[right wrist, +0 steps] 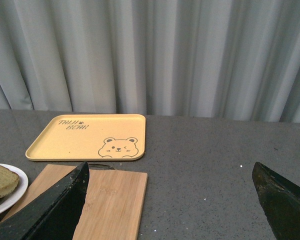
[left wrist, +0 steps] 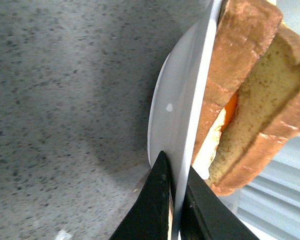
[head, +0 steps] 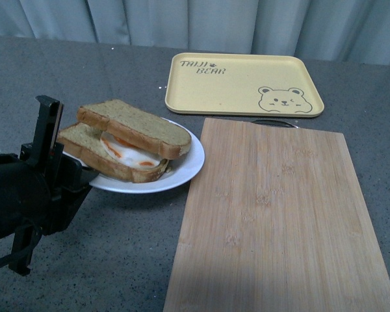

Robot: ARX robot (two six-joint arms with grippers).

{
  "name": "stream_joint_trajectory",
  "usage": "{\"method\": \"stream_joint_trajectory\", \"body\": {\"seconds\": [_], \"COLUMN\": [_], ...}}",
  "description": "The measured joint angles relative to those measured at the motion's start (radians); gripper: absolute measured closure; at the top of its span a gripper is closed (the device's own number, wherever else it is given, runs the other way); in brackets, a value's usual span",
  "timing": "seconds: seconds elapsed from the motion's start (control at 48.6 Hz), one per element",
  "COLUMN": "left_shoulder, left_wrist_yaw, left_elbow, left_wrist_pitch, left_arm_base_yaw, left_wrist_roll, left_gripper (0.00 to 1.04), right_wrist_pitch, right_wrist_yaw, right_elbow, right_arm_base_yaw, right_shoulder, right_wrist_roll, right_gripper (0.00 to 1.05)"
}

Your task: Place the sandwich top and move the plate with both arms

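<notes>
Looming closest in the front view, the black left gripper (head: 84,173) is pinching the left rim of the round white plate (head: 190,164). The left wrist view is showing its thin fingers (left wrist: 157,200) closing on either side of that rim. The plain brown wholemeal sandwich top (head: 138,125) is already lying on the egg-bearing lower bread slice (head: 101,159). It is sitting slightly askew, with its long axis running diagonally across the plate. The plate is being held above the speckled grey tabletop (head: 117,260), just beside the left edge of the pale wooden cutting board (head: 279,208) and nearer than the yellow bear-printed tray (head: 244,84). The right gripper (right wrist: 170,168) is hanging with its fingers spread wide and nothing between them, well apart from the plate, which is only peeking in at the edge of the right wrist view (right wrist: 12,192). The plate's free rim beside the board is probably facing the right arm, so that arm is likely needing to travel leftward across the board.
</notes>
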Motion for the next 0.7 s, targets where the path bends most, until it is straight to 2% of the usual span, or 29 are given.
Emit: {"method": "stream_joint_trajectory", "body": {"seconds": [0.165,0.37,0.515,0.7], "left_shoulder": [0.000,0.045,0.146,0.319], "left_wrist_yaw": [0.006,-0.038,-0.074,-0.105], "left_elbow": [0.023,0.155,0.323,0.629], "left_wrist_pitch": [0.105,0.080,0.021,-0.131], "left_arm_base_yaw": [-0.001,-0.040,-0.090,-0.163], "left_wrist_roll": [-0.022,-0.049,-0.079,-0.104], "left_gripper": [1.01,1.01,1.01,1.01], "right_wrist_pitch": [0.000,0.000,0.000,0.000], "right_wrist_yaw": [0.000,0.000,0.000,0.000], "right_elbow": [0.000,0.000,0.000,0.000], "right_arm_base_yaw": [0.000,0.000,0.000,0.000], "right_shoulder": [0.000,0.000,0.000,0.000], "right_wrist_roll": [0.000,0.000,0.000,0.000], "right_gripper": [0.09,0.09,0.09,0.09]}}
